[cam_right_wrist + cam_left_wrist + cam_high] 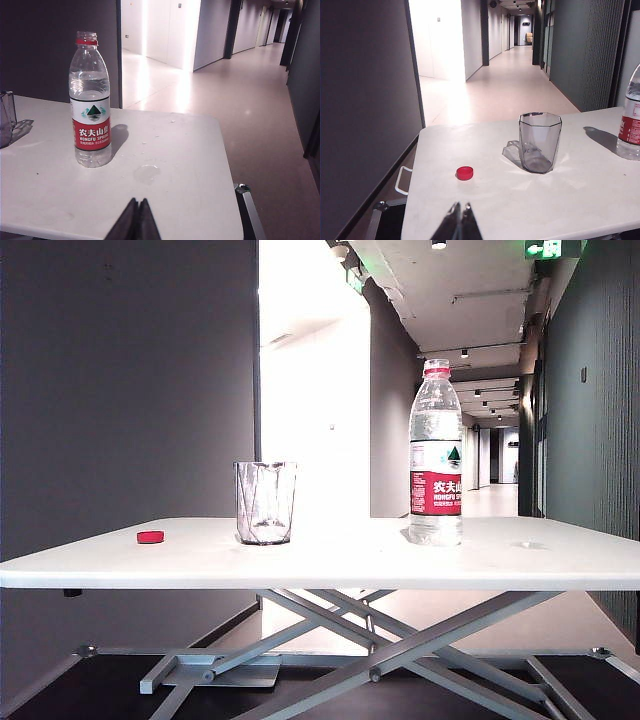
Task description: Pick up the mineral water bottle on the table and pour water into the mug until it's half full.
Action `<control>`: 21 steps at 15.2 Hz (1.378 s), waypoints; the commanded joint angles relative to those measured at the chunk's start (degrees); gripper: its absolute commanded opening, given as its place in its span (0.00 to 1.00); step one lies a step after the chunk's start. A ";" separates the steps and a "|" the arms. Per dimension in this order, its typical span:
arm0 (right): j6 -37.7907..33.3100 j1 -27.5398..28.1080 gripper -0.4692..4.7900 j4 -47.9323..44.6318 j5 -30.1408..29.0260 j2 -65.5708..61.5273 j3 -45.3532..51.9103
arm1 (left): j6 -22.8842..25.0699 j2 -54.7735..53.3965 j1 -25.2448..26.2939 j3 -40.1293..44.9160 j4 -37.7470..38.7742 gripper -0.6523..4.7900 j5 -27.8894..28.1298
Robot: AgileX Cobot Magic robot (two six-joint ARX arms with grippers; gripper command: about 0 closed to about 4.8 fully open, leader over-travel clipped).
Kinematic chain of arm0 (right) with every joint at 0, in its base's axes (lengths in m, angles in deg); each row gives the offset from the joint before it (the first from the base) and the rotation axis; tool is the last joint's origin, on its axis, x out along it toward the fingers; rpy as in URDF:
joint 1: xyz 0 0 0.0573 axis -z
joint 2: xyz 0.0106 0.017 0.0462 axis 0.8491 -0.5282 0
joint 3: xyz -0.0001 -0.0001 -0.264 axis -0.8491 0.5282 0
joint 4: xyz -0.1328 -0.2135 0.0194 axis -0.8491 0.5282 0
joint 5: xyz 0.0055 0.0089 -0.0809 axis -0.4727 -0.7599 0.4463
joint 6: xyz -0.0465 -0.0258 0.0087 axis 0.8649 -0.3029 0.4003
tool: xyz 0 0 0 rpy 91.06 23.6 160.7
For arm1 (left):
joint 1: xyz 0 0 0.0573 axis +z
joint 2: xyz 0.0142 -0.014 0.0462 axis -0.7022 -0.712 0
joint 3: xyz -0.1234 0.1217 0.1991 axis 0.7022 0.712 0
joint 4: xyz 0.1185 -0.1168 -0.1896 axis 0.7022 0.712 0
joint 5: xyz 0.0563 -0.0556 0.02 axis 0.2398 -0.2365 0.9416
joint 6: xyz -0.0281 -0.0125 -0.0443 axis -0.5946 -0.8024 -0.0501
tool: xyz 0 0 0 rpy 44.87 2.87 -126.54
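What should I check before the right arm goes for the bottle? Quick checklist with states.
1. Mineral water bottle upright on the table: ok.
2. Bottle cap off, red cap lying clear of the mug: ok.
3. Mug upright, apart from the bottle: ok.
4. Mug empty: it looks empty, but cannot tell for certain.
5. Right gripper open for the grasp: not ok, shut, short of the bottle.
6. Left gripper clear of mug and cap: ok, shut.
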 commanded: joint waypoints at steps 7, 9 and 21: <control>-0.22 0.02 0.08 -0.70 -0.39 0.11 0.13 | -5.38 -0.02 -0.07 -0.11 -0.33 0.11 -4.20; -0.42 0.00 0.08 -0.70 -2.27 0.11 0.13 | -11.45 -0.02 -0.04 -0.11 -0.33 0.11 -10.25; -1.79 -3.58 0.63 -1.66 -18.23 -0.79 -0.70 | -11.74 -0.02 -0.04 -0.11 0.96 0.11 -22.12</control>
